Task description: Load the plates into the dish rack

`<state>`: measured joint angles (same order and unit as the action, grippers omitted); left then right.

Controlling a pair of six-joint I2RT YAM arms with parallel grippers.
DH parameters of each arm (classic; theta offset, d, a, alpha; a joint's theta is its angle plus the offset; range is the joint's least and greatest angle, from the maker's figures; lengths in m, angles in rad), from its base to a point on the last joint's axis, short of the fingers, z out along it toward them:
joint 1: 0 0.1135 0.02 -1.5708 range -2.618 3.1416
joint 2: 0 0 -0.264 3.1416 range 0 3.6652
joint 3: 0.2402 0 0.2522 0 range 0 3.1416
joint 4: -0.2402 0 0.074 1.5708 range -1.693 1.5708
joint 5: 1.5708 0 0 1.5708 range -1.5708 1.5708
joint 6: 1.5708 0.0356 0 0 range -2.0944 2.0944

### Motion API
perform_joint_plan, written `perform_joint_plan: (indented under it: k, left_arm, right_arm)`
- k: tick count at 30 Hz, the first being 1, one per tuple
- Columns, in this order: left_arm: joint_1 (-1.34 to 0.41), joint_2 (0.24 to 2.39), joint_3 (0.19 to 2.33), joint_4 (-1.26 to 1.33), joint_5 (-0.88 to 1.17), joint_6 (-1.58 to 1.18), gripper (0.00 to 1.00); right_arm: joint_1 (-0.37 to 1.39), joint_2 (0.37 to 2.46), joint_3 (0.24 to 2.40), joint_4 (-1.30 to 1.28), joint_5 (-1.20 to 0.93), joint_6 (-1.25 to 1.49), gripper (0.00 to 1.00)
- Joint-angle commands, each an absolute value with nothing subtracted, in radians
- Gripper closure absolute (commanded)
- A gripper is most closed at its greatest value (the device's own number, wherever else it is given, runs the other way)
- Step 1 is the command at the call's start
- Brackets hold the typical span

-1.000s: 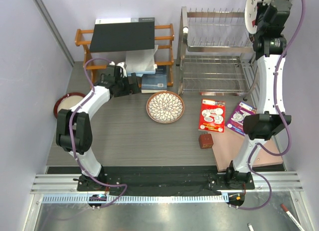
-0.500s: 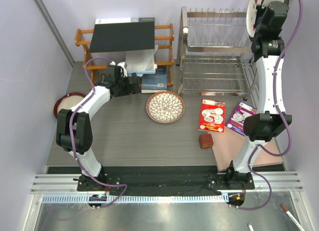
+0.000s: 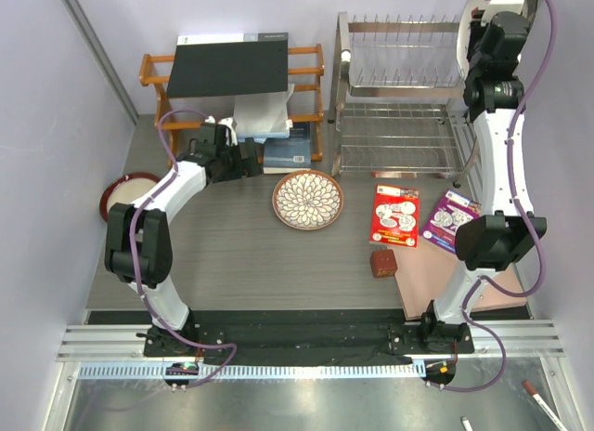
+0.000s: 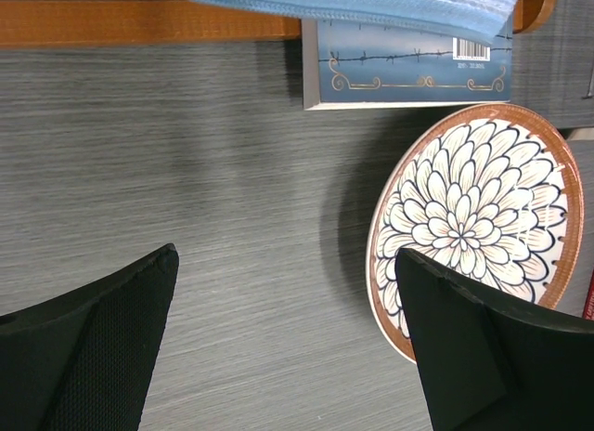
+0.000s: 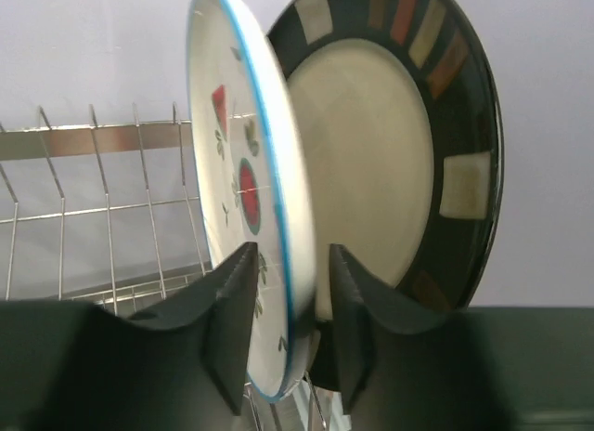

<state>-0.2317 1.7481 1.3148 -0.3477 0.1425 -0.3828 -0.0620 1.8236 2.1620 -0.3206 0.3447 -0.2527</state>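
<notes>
The right hand is set astride the watermelon plate, its grip not discernible; the plate is stood in the rack beside the dark-rimmed plate. The left hand is held spread above the counter, by the petal plate; a barcode is seen on the book.

silver wire dish rack: back right
white watermelon plate, dark-rimmed beige plate: upright, rack's right end
brown petal plate, maroon-rimmed plate: lying flat

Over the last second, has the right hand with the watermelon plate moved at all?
Yes. In the top view the right hand shifted slightly down, at the right end of the dish rack, astride the watermelon plate.
</notes>
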Motion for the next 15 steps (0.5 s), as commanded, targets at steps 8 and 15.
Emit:
perform_joint_plan:
  k: [8, 15]
  left_arm:
    - [-0.244, 1.697, 1.266, -0.371, 0.228, -0.336, 0.01]
    - [-0.276, 1.749, 1.21, -0.344, 0.333, -0.498, 0.0]
  right_arm:
    - [0.0, 1.703, 2.197, -0.199, 0.34, -0.322, 0.39]
    - [0.051, 1.64, 2.212, -0.189, 0.379, -0.371, 0.38]
